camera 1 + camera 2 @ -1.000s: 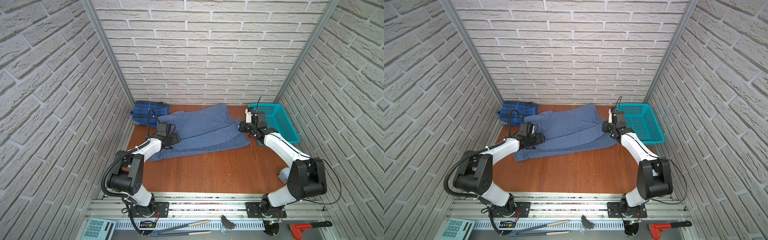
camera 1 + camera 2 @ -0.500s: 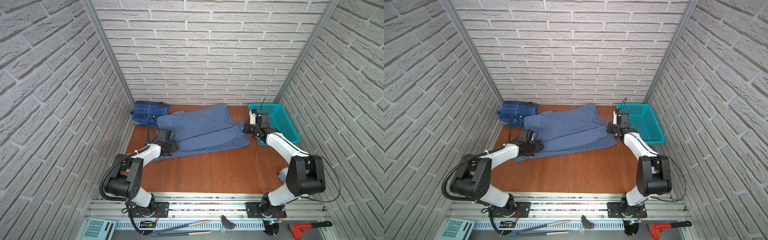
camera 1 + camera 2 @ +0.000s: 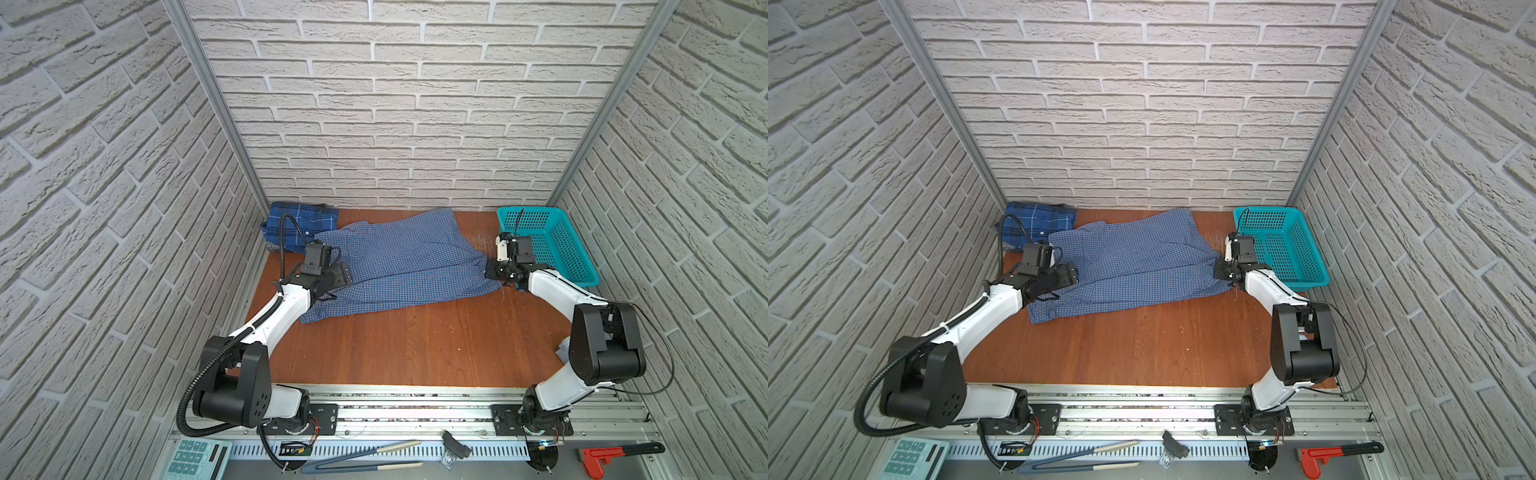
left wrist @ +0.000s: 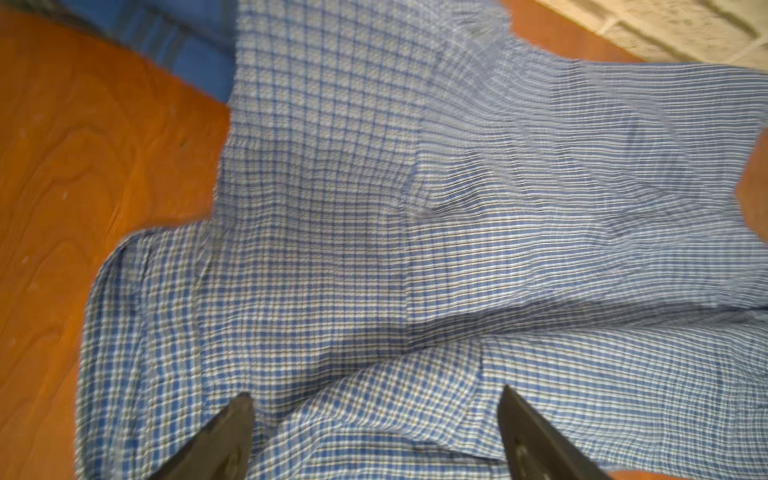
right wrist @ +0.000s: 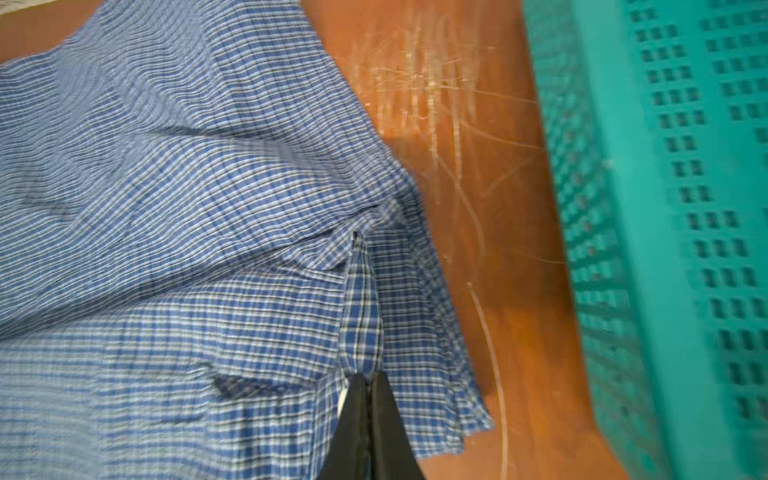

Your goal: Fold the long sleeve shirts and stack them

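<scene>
The light blue small-check long sleeve shirt (image 3: 399, 262) (image 3: 1133, 266) lies spread across the back middle of the table. The darker plaid shirt (image 3: 295, 224) (image 3: 1034, 220) lies folded in the back left corner. My left gripper (image 3: 332, 278) (image 3: 1065, 276) hovers low over the light shirt's left part. In the left wrist view it (image 4: 374, 395) is open, with a loose fold of cloth (image 4: 374, 374) between the fingers. My right gripper (image 3: 492, 270) (image 3: 1221, 272) (image 5: 368, 376) is shut on a pinched ridge at the shirt's right edge (image 5: 361, 316).
A teal perforated basket (image 3: 552, 249) (image 3: 1287, 245) (image 5: 665, 208) stands at the back right, just behind my right arm. Brick walls close in three sides. Bare wooden table (image 3: 415, 340) lies in front of the shirt. A calculator (image 3: 195, 457) and a red wrench (image 3: 615, 453) lie beyond the front rail.
My left gripper dipped toward the front, came back a little, and its jaws spread wider. My right gripper drew the shirt's right edge slightly rightward and frontward, staying shut.
</scene>
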Tool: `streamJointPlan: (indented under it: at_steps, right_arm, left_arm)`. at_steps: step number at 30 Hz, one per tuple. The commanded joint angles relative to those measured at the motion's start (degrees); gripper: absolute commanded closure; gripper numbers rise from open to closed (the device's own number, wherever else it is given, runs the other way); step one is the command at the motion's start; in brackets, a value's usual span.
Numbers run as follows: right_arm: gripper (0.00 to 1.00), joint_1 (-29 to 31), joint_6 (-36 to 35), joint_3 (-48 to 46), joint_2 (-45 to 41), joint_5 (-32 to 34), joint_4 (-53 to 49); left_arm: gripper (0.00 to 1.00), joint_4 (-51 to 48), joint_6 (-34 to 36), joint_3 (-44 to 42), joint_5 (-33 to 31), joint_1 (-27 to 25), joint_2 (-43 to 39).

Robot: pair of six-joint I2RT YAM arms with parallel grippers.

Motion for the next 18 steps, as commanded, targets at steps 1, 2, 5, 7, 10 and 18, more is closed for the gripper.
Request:
streamJointPlan:
  at_steps: [1, 2, 5, 7, 10, 18]
  right_arm:
    - [0.92, 0.0, -2.6, 1.7, -5.1, 4.8, -0.4]
    - [0.87, -0.1, -2.7, 1.8, -5.7, 7.1, -0.8]
    - [0.72, -0.4, -2.5, 4.5, -4.7, 7.4, -5.1]
    - [0.69, -0.2, -1.9, 7.0, -4.4, 5.8, -9.1]
    - [0.60, 0.5, -1.1, 8.7, -7.5, 4.4, -12.5]
    - [0.37, 14.4, 3.4, -3.2, -12.3, -3.2, 3.0]
  left_arm:
    - [0.07, -0.4, 1.7, -0.2, -0.4, -0.5, 1.4]
    - [0.07, -0.1, 1.6, -0.4, -0.2, -0.7, 2.2]
    - [0.07, 1.9, 1.5, -1.9, -0.2, -2.5, 3.9]
    - [0.07, 3.2, 1.4, -3.2, -0.4, -3.4, 4.8]
    - [0.08, 4.5, 1.2, -5.7, 0.0, -3.8, 6.2]
    - [0.08, 1.8, 1.0, -7.2, -3.7, 0.7, 5.8]
